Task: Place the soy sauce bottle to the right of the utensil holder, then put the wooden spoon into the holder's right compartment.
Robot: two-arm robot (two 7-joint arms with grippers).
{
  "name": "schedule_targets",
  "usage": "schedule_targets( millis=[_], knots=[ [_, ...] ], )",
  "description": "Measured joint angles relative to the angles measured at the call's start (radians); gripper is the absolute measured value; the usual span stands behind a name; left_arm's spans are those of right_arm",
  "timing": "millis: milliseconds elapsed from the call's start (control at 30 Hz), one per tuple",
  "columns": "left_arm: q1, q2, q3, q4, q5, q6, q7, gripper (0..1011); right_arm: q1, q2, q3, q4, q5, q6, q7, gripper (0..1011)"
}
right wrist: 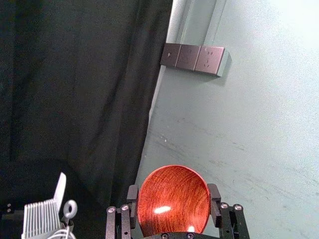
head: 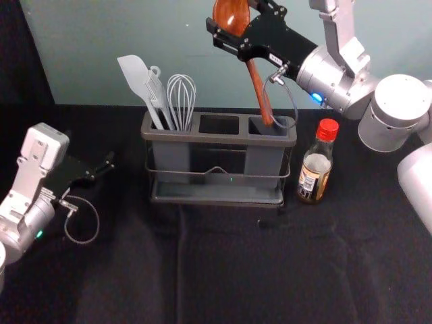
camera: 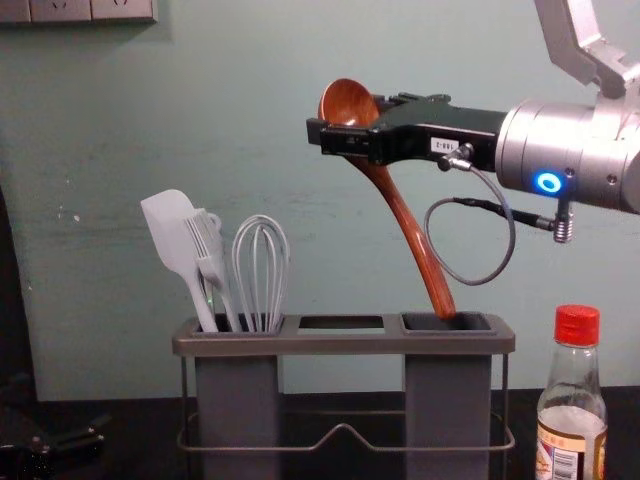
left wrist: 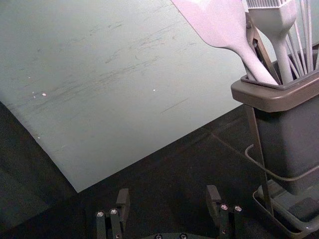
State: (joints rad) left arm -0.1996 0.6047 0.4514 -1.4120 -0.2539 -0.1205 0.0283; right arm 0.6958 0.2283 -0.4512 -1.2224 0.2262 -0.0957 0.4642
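The right gripper (head: 236, 28) is above the utensil holder (head: 219, 138), shut on the bowl of the wooden spoon (head: 259, 88). In the right wrist view, the right gripper (right wrist: 173, 200) has a finger against each side of the spoon's bowl (right wrist: 172, 196). From the chest view the spoon (camera: 407, 222) leans, its handle end down at the holder's right compartment (camera: 448, 323); how deep it sits, I cannot tell. The soy sauce bottle (head: 316, 162) stands upright just right of the holder. My left gripper (head: 101, 169) is parked left of the holder; the left wrist view has this gripper (left wrist: 168, 198) open and empty.
A spatula (camera: 172, 232), a brush and a whisk (camera: 262, 265) stand in the holder's left compartment. Its middle compartment (camera: 341, 323) has nothing showing in it. A wall (head: 135, 27) rises behind the dark-covered table (head: 223, 270).
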Motion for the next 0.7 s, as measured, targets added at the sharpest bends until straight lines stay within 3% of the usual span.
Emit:
schedule_targets(
  millis=[333,700],
  knots=[
    [0.0,0.0,0.0,0.0,0.0,0.0,0.0,1005,-0.004,0.009,-0.002,0.017,-0.001,-0.001,0.021,837],
    [0.0,0.0,0.0,0.0,0.0,0.0,0.0,1005,-0.052,0.072,-0.005,-0.068,0.034,0.103,0.057,837]
  ],
)
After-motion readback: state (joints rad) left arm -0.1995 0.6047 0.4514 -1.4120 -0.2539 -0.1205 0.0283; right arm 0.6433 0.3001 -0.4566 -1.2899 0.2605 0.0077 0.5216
